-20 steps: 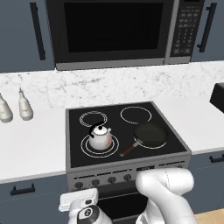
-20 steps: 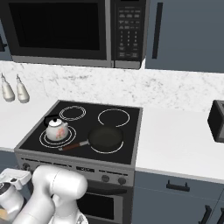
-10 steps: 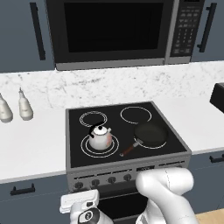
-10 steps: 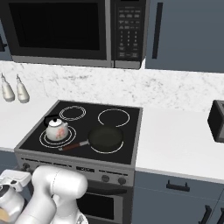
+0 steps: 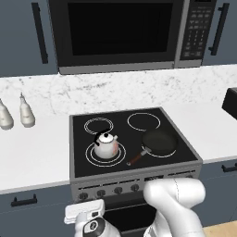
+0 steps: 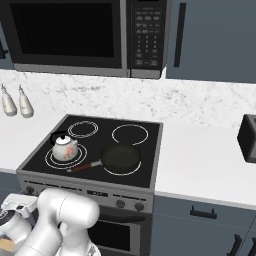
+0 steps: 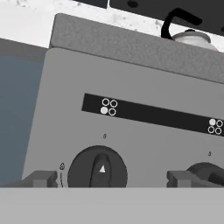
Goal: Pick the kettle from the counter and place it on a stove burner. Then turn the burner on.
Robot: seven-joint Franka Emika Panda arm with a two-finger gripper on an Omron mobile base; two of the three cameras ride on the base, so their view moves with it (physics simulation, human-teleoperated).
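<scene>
Already the kettle [image 5: 106,146] sits upright on the stove burner [image 5: 106,154] at the front left corner of the black glass cooktop [image 5: 134,139], inside its two white rings, with its black handle arched over the lid. Just to its right, at the front right of the cooktop, lies a black frying pan [image 5: 159,142] whose reddish handle points toward the kettle without touching it. Behind them are a smaller double-ring burner [image 5: 98,125] at the back left and a single-ring burner [image 5: 144,121] at the back right. On the counter [image 5: 32,152] to the left of the stove, two pale bottles [image 5: 16,114] stand side by side near the back wall. A dark microwave [image 5: 125,34] hangs above the stove.

Low in front of the stove, the gripper [image 7: 111,178] faces the grey control panel [image 7: 131,127] with its jaws spread wide, holding nothing. One fingertip [image 7: 41,178] sits left of a dark round knob [image 7: 98,168], the other just right of it, so the knob lies between them. A second knob [image 7: 205,171] shows at the right edge of the hand view, and the kettle's handle and lid peek over the panel's top edge.
</scene>
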